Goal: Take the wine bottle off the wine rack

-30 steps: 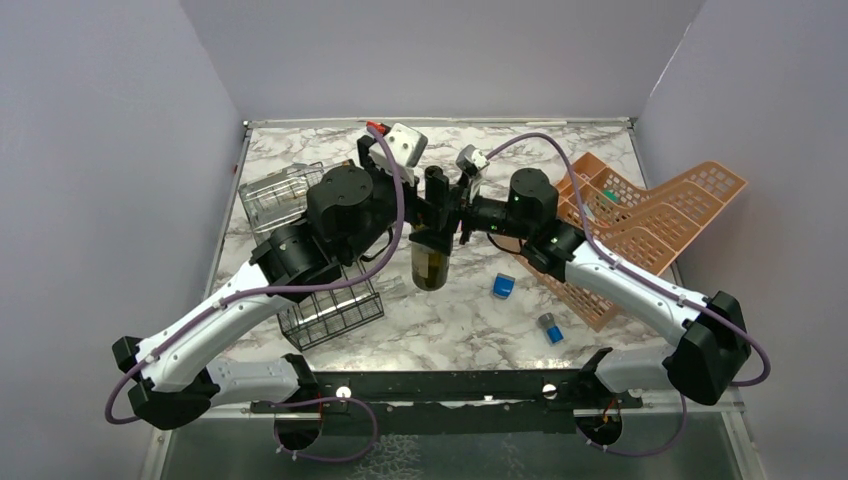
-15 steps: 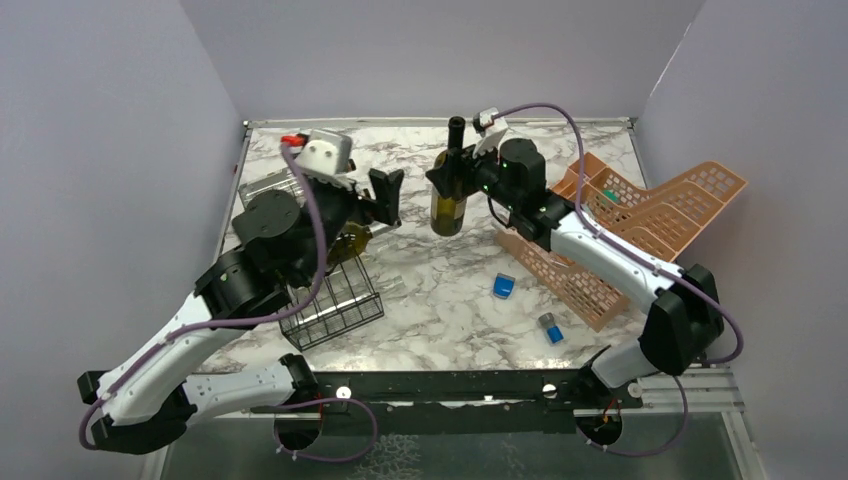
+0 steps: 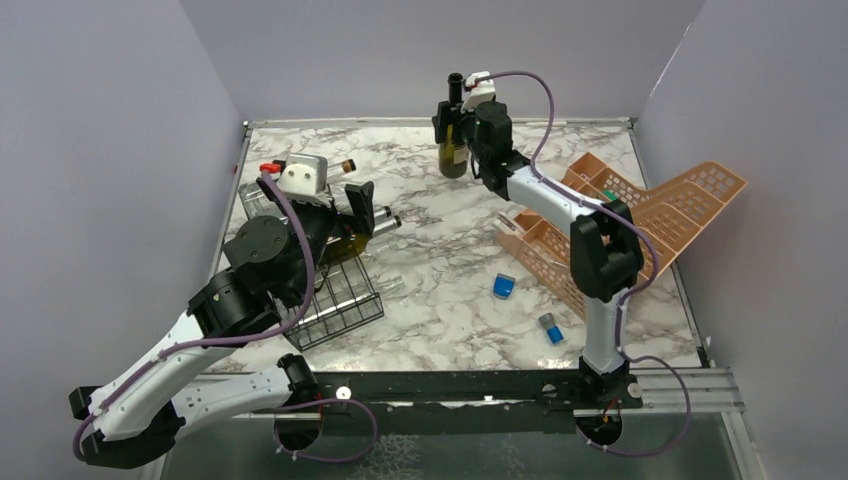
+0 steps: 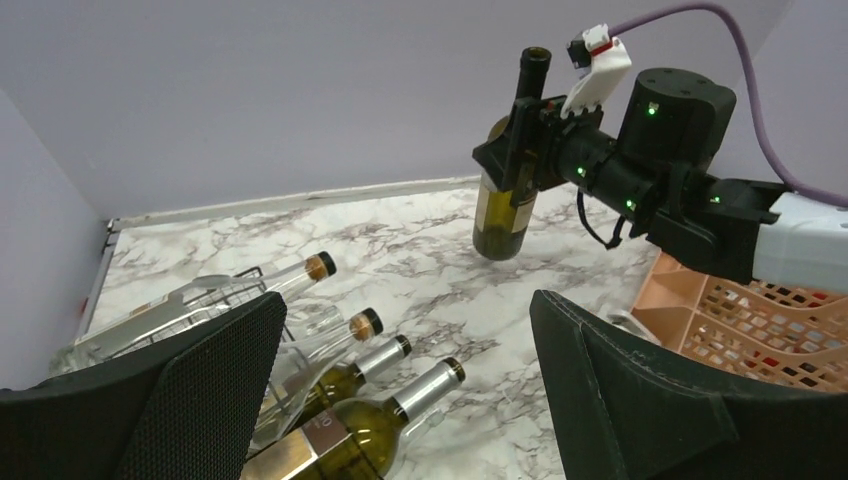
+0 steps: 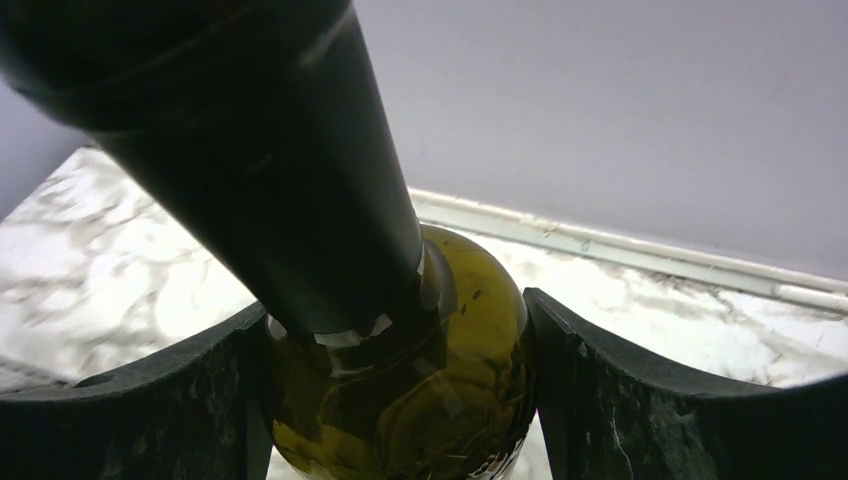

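My right gripper point(image 3: 450, 128) is shut on a green wine bottle point(image 3: 456, 155) and holds it upright in the air over the far edge of the table. In the right wrist view the jaws point(image 5: 395, 340) press both sides of the bottle's shoulder point(image 5: 440, 400). The bottle also shows in the left wrist view point(image 4: 505, 205). My left gripper point(image 3: 366, 212) is open and empty above the black wire wine rack point(image 3: 335, 305), and its jaws stand wide apart point(image 4: 405, 305). Several bottles point(image 4: 350, 440) lie in the rack with necks pointing right.
An orange-pink mesh organizer point(image 3: 650, 215) lies at the right of the table, also seen in the left wrist view point(image 4: 760, 325). Two small blue items point(image 3: 503, 287) point(image 3: 549, 328) lie in front of it. The far end of the wire rack point(image 3: 268, 195) sits at the far left.
The left gripper drew back left over the rack. The right arm carried the bottle from the table's middle up to the far edge.
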